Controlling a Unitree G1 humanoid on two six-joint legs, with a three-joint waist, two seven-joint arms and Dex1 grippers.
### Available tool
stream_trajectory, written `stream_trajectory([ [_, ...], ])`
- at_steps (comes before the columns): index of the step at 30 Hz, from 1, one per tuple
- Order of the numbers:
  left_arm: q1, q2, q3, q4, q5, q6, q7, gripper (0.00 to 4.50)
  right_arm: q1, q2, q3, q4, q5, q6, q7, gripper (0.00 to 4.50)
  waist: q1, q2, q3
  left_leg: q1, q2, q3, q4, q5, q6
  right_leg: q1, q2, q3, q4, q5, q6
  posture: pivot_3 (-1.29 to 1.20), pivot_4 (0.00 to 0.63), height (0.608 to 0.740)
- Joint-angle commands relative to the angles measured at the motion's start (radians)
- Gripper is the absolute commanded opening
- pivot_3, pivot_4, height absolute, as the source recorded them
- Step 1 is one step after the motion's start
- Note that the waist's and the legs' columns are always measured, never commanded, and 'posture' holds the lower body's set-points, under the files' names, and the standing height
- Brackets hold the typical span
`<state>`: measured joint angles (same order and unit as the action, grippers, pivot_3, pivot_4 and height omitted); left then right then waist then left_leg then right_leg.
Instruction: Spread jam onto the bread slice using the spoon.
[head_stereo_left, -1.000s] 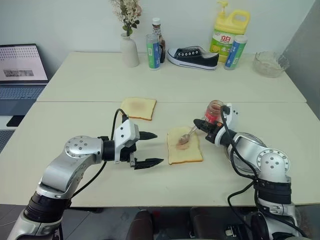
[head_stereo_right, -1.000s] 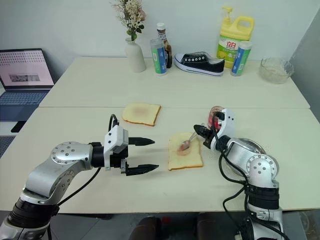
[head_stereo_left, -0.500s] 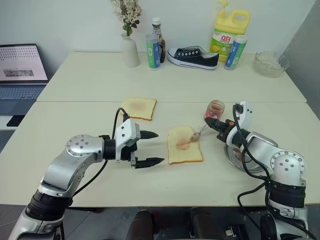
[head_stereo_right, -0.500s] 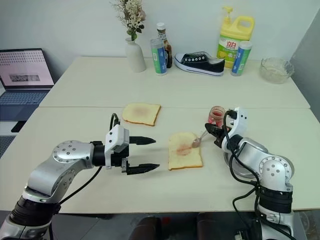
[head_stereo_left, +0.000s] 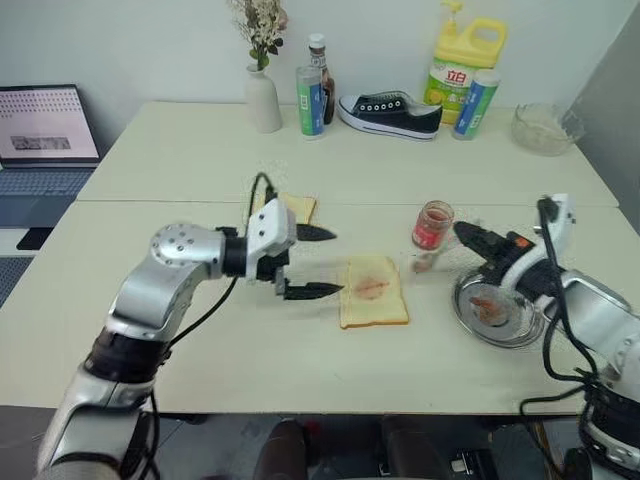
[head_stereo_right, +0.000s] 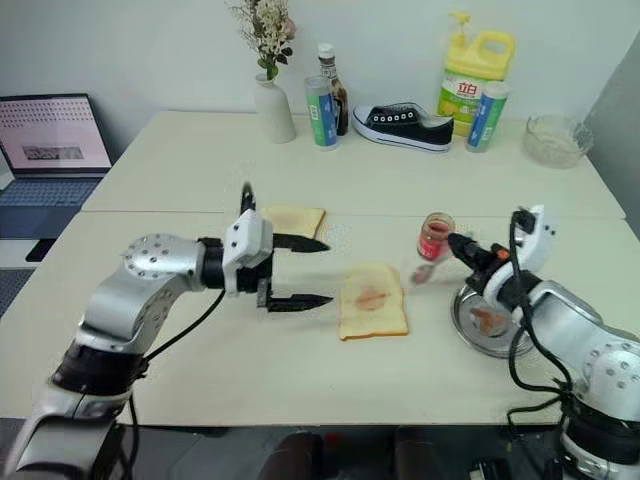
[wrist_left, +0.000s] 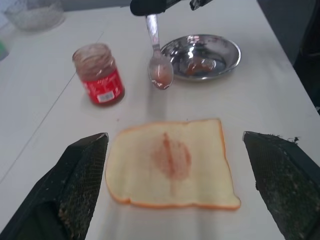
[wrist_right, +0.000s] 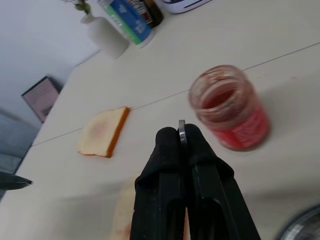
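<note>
Where walls rise, cream table (head_stereo_left: 300, 160).

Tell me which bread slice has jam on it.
The bread slice between both grippers, with a red jam smear on top; the other slice beyond the left gripper looks plain.

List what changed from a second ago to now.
The right gripper, shut on the spoon, lifted it off the bread slice and drew it back toward the steel dish, leaving a jam smear. The open left gripper rose and moved toward the bread. Jam jar and second slice stayed put.
</note>
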<state>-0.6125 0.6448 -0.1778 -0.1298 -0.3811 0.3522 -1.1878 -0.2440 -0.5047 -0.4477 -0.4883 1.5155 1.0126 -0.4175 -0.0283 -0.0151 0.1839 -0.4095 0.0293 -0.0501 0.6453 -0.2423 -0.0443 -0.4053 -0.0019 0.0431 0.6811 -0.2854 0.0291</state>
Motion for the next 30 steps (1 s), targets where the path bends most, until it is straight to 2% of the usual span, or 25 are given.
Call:
stream_trajectory([
  [1,-0.074,-0.064,-0.049,0.031,0.026,-0.051,-0.017,4.5,0.072,-0.045,-0.068,-0.079,0.046,-0.078,-0.023,0.04,-0.001,0.0,0.0,0.0,0.0,0.0,0.0,0.0,0.0,0.0,0.0,0.0,0.0,0.0,0.0,0.0,0.15,0.74],
  [5,-0.138,-0.16,-0.103,0.071,0.045,-0.081,-0.032,4.5,0.173,-0.091,-0.141,-0.114,0.074,-0.147,-0.039,0.04,-0.002,0.0,0.0,0.0,0.0,0.0,0.0,0.0,0.0,0.0,0.0,0.0,0.0,0.0,0.0,0.0,0.15,0.74],
  [8,-0.151,-0.249,-0.184,0.12,0.099,-0.15,-0.033,4.5,0.295,-0.101,-0.21,-0.126,0.04,-0.186,-0.006,0.04,-0.002,0.001,0.0,0.0,0.0,0.0,0.0,0.0,0.0,0.0,0.0,0.0,0.001,0.0,0.0,0.0,0.15,0.74],
  [12,-0.145,-0.296,-0.21,0.142,0.114,-0.172,-0.042,4.5,0.378,-0.089,-0.217,-0.105,0.023,-0.237,0.044,0.04,-0.006,0.001,0.0,0.001,0.0,0.0,0.0,0.0,0.0,0.001,0.001,0.001,0.001,0.0,0.0,0.0,0.15,0.74],
  [17,-0.135,-0.315,-0.219,0.154,0.128,-0.181,-0.049,4.5,0.411,-0.072,-0.189,-0.029,-0.039,-0.279,0.14,0.04,-0.008,0.002,-0.001,0.002,0.0,0.001,0.0,0.0,0.0,0.001,0.002,0.002,0.002,0.0,0.0,0.0,0.15,0.74],
  [22,-0.132,-0.311,-0.221,0.158,0.136,-0.177,-0.059,4.5,0.355,-0.046,-0.157,0.163,-0.101,-0.31,0.311,0.04,-0.004,0.002,-0.001,0.003,0.0,0.002,0.001,0.0,0.0,0.002,0.001,0.003,0.001,0.0,0.0,0.0,0.15,0.74],
  [30,-0.113,-0.294,-0.213,0.129,0.139,-0.155,-0.052,4.5,0.325,-0.043,-0.148,0.314,-0.158,-0.292,0.444,0.04,-0.002,0.003,-0.002,0.003,0.0,0.001,0.0,0.0,0.0,0.002,0.001,0.002,0.001,0.0,0.0,0.0,0.15,0.74],
])
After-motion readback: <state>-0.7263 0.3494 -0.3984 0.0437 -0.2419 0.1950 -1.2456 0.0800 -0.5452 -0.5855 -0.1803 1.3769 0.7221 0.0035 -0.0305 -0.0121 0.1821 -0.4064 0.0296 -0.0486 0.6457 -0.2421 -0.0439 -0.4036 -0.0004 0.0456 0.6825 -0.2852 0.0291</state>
